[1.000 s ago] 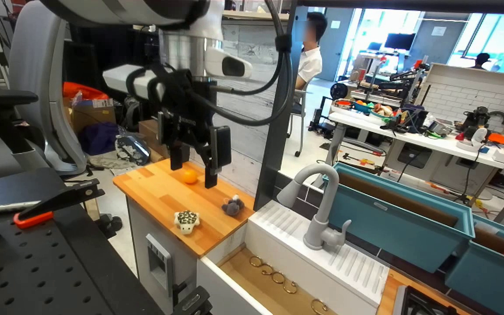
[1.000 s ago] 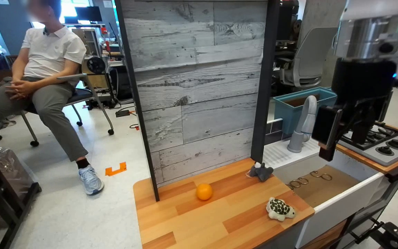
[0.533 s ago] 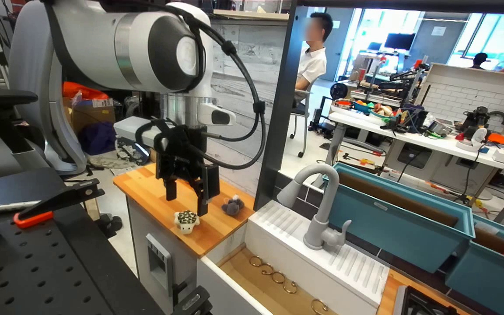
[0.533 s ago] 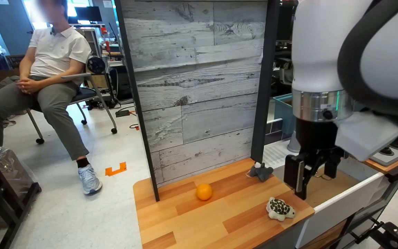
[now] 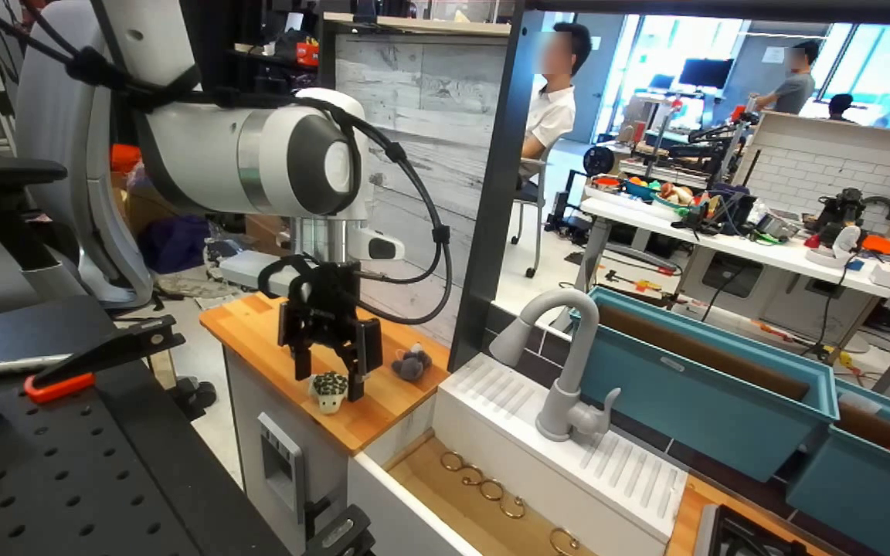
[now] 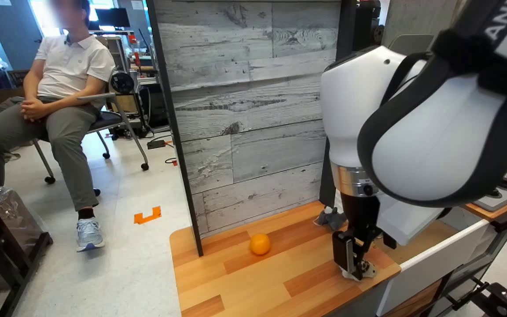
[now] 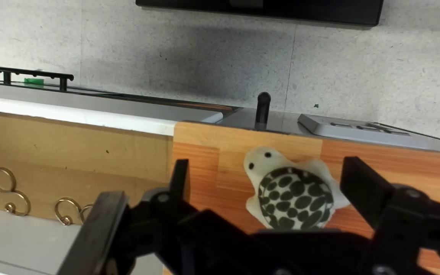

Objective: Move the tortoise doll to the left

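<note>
Claw spread wide, gripping nothing, tortoise framed between its fingers in wrist view, orange ball only in an exterior view

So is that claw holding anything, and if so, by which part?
Nothing is held: the claw is open, and the wrist view shows wooden countertop between one finger and the tortoise doll.

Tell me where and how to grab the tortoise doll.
I'd take the tortoise doll by its rounded shell, coming straight down from above, with the fingers closing on its two sides. It lies shell up on the wooden counter, and the shell is its broadest part; the head and flippers are smaller and jut out from it, so would likely give a poorer hold.
</note>
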Motion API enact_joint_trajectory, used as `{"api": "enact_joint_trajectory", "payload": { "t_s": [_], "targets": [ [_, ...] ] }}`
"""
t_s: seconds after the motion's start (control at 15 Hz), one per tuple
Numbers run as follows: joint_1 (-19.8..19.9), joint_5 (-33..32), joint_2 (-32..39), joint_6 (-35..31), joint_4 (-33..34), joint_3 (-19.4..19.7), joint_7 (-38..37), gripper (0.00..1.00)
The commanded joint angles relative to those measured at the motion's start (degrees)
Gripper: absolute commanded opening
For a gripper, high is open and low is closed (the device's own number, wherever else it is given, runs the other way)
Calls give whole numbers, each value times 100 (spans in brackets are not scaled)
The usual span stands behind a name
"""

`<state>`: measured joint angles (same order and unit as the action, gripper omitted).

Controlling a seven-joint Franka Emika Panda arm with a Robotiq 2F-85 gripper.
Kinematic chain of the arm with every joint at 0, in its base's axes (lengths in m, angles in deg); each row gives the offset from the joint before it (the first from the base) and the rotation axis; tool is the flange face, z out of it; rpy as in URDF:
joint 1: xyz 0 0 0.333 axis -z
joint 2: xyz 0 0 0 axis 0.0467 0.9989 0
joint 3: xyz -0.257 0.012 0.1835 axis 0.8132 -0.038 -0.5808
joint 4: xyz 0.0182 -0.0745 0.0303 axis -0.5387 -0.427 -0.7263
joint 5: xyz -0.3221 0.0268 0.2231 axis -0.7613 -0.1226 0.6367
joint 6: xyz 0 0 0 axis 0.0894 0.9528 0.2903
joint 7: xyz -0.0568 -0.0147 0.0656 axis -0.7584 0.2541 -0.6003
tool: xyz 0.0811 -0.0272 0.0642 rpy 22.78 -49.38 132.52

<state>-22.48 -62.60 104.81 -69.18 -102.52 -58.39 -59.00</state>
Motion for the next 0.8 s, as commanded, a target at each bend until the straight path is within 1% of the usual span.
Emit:
{"api": "enact_joint_trajectory", "payload": {
  "t_s": [0.0, 0.4, 0.47, 0.53, 0.67, 0.73],
  "targets": [
    [-60, 112, 535, 571, 812, -10, 125, 100],
    [-47, 89, 1033, 1186, 1603, -135, 227, 100],
    [-61, 58, 1078, 1296, 1690, -126, 237, 95],
    [-75, 22, 1105, 1369, 1749, -108, 247, 74],
    [-68, 8, 1093, 1441, 1788, -114, 258, 69],
    [-57, 7, 1057, 1429, 1768, -126, 259, 60]
  ]
}}
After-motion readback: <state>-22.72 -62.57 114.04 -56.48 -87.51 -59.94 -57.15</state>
